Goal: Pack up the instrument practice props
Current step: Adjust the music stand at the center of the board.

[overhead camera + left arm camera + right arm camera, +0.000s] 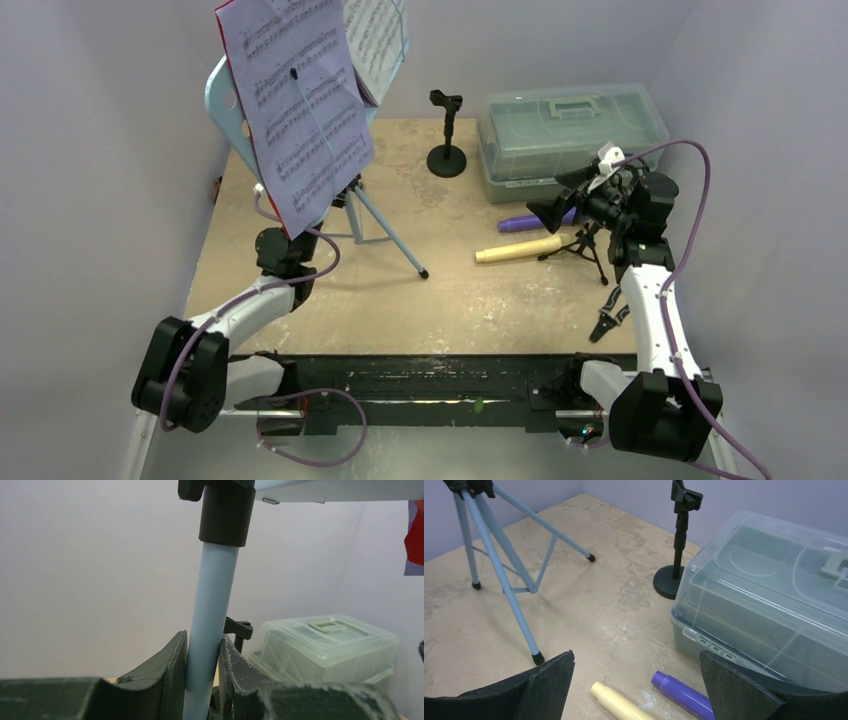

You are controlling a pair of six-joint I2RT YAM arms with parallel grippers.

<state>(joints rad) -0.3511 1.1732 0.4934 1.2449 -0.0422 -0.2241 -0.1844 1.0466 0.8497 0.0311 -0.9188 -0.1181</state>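
The light-blue music rest [225, 100] stands on its tripod legs [385, 232] at the left, with sheet music [300, 110] on it. A red folder corner [415, 535] shows at the edge of the left wrist view. My left gripper [202, 655] is shut on the rest's light-blue pole [215, 595], just below its black collar. My right gripper [636, 655] hangs open above the purple microphone [684, 696] and cream microphone [616, 702], which lie side by side on the table. A round-based mic holder [447, 135] stands at the back. A tripod mic holder [585, 245] stands under the right wrist.
A translucent grey-green box [570, 135] with a handle sits shut at the back right, close to the right gripper. Small black pliers [608, 318] lie near the right arm. Walls close in the table on the left, back and right.
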